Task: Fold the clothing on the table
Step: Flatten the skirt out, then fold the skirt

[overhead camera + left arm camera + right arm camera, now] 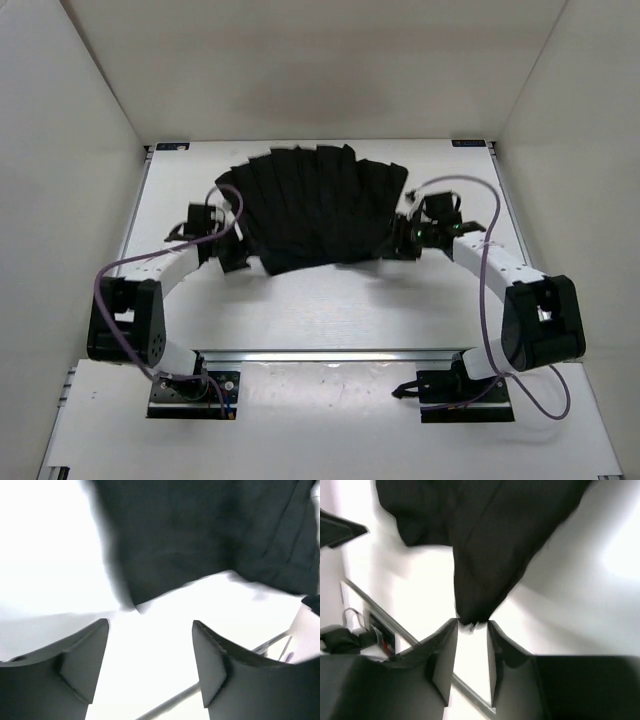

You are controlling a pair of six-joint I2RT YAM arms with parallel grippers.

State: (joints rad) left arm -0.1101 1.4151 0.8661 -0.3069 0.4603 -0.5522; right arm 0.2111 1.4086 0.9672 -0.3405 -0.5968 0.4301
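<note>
Two arms rise from the near edge of the worktop [330, 310], one at each near corner, and both bend the same way. Each elbow juts out toward its own side edge, and each forearm then angles inward and toward the far edge, so the two hands face each other across the cloth. The left hand [215, 240] sits low over the worktop at the left edge of the clothing [320, 205]. In the left wrist view this hand [150, 625] is wide open with only bare white surface between its fingers, and the clothing [200, 540] lies just beyond the fingertips, apart from them. The right hand [405, 238] sits at the garment's right edge. In the right wrist view its [472, 625] fingers stand parted by a narrow gap, and a pointed corner of the clothing [490, 545] reaches right down to the fingertips. The slot behind that corner shows white, so the hand is slightly open rather than clamped. There is one garment, black and creased into fan-like ridges, spread across the middle of the worktop and reaching toward the far edge. There are two arms and two hands, with one purple cable [110, 270] looping along the left arm and another [487, 300] along the right. One silver rail [330, 355] runs along the near edge.
</note>
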